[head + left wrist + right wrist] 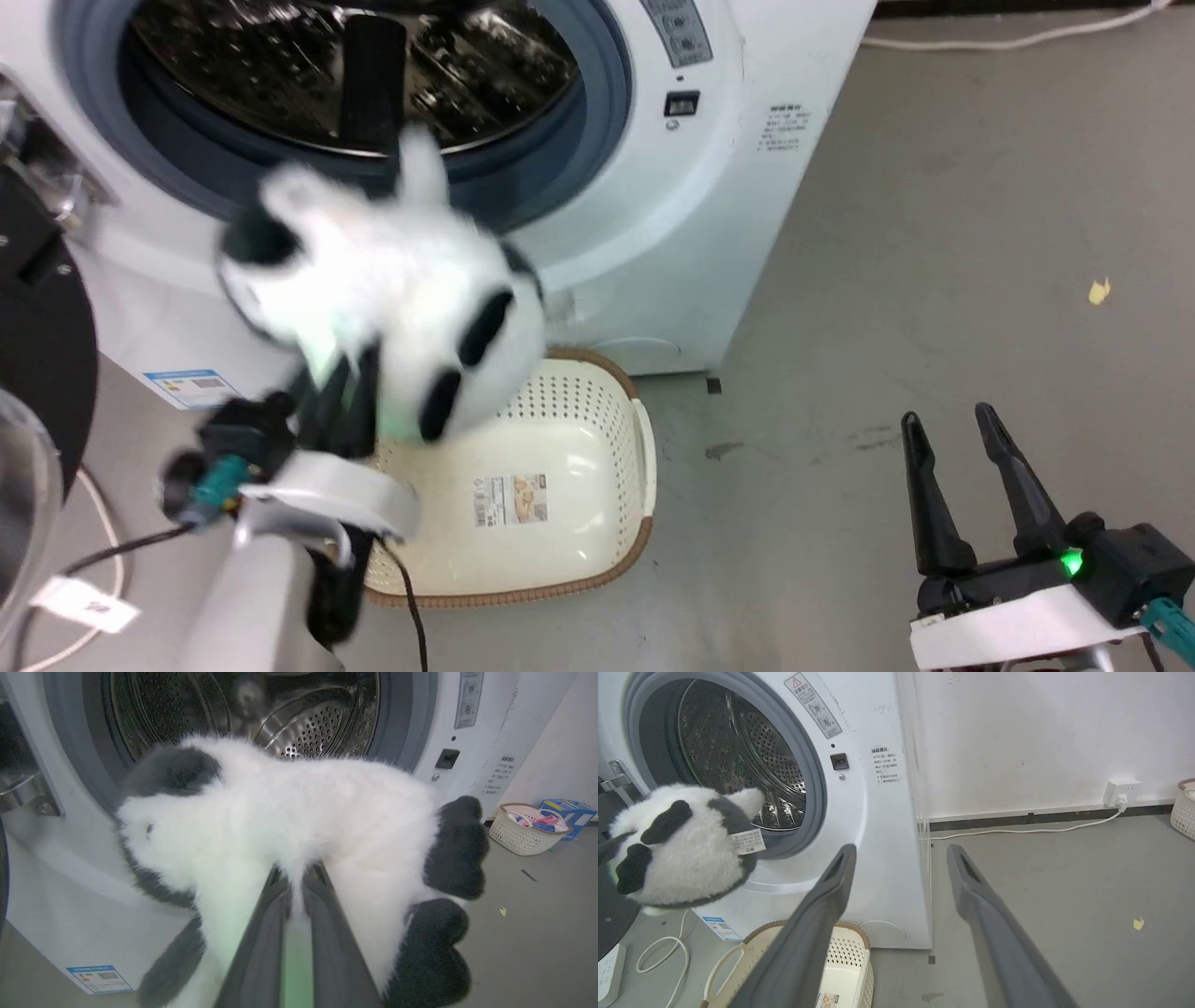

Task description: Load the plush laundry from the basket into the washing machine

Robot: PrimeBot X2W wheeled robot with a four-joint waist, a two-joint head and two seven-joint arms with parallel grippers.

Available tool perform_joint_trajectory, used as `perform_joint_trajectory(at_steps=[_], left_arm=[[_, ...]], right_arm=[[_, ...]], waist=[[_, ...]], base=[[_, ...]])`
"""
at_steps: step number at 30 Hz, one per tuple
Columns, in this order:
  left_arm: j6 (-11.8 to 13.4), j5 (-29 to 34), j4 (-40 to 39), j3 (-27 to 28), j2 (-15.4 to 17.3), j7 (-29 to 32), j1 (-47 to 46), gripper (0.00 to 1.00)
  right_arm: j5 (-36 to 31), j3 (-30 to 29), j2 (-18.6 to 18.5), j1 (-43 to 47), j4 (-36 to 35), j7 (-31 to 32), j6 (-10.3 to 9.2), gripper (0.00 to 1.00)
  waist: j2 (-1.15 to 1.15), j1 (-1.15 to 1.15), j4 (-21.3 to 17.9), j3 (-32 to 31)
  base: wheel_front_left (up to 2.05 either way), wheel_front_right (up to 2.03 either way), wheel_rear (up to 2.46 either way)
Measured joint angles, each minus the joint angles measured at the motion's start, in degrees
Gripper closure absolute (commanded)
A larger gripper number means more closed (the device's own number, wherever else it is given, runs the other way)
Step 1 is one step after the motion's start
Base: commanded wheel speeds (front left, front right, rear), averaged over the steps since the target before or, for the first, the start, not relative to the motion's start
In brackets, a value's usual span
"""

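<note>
Plush laundry (pixel 373 289) hung clamped in left jaws, long axis across them, over basket (pixel 644 448) & just near of washing machine's (pixel 728 187) open drum (pixel 485 75), dead ahead; right jaws open, empty, well apart at right.

The washing machine (pixel 709 233) has its drum (pixel 495 75) mouth open at the upper left of the head view, with the door (pixel 37 345) standing aside at the left edge. The plush laundry (pixel 373 280), clamped in the left end effector (pixel 295 882), hangs just before the mouth's lower rim and blocks its lower middle; the opening above it is free. The basket (pixel 644 448) sits on the floor (pixel 934 233) below, open from above. At the lower right, the right end effector (pixel 952 429), fingers apart, has bare floor around it. A cable (pixel 93 560) crosses the lower left.
</note>
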Motion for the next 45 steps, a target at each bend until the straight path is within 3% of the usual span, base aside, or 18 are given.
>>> perform_joint_trajectory(at_steps=[5, 15, 22, 24, 33, 39, 40, 41, 45], left_arm=[[0.0, 1.9, -8.3, 2.2, 0.7, -0.1, -1.0, 1.0], [-0.1, 2.4, -5.0, 3.7, 7.6, 5.0, -21.0, 1.0], [-0.5, 2.8, 3.5, 4.0, 13.0, 11.0, -38.6, 1.0], [-0.6, 3.9, 9.1, 4.0, 15.6, 13.0, -45.7, 1.0], [0.1, 5.7, 24.6, 2.8, 17.5, 13.0, -57.6, 1.0], [-0.1, 7.0, 30.7, -0.3, 17.2, 11.1, -61.6, 1.0], [-0.2, 7.0, 31.5, -0.6, 17.1, 10.6, -61.8, 0.69], [-0.2, 7.0, 32.3, -0.9, 17.0, 10.0, -61.8, 0.0], [-0.7, 6.9, 35.3, -2.3, 16.5, 7.4, -61.6, 0.0]], right_arm=[[0.7, 0.0, 0.0, -0.2, -0.8, 0.0, 0.0, 0.0], [3.3, 1.5, 0.0, -4.4, -1.9, 0.0, 0.0, 0.0], [6.2, 2.4, 0.0, -7.3, -2.7, 0.0, 0.0, 0.0], [7.2, 3.0, 0.0, -7.8, -2.8, 0.0, 0.0, 0.0], [8.8, 4.1, 0.0, -9.6, -3.1, 0.0, 0.0, 0.0], [9.1, 4.0, 0.0, -9.7, -3.5, 0.0, 0.0, 0.0], [9.1, 4.0, 0.0, -9.7, -3.4, 0.0, 0.0, 0.0], [9.0, 3.9, 0.0, -9.8, -3.4, 0.0, 0.0, 0.0], [8.2, 3.1, 0.0, -10.4, -3.3, 0.0, 0.0, 0.0]], waist=[[0.0, 0.0, -1.0, 2.6], [0.0, 0.01, -4.3, 11.3], [0.0, 0.01, -7.9, 18.9], [0.0, 0.01, -9.7, 21.7], [0.0, 0.01, -13.6, 27.7], [0.0, 0.01, -13.7, 28.7], [0.0, 0.01, -13.6, 28.5], [0.0, 0.01, -13.5, 28.3], [0.0, 0.01, -12.8, 27.0]], base=[[0.0, 0.0, 0.0], [0.0, 0.0, 0.0], [0.0, 0.0, 0.0], [0.0, 0.0, 0.0], [0.0, 0.0, 0.0], [0.0, 0.0, 0.0], [0.0, 0.0, 0.0], [0.0, 0.0, 0.0], [0.0, 0.0, 0.0]])
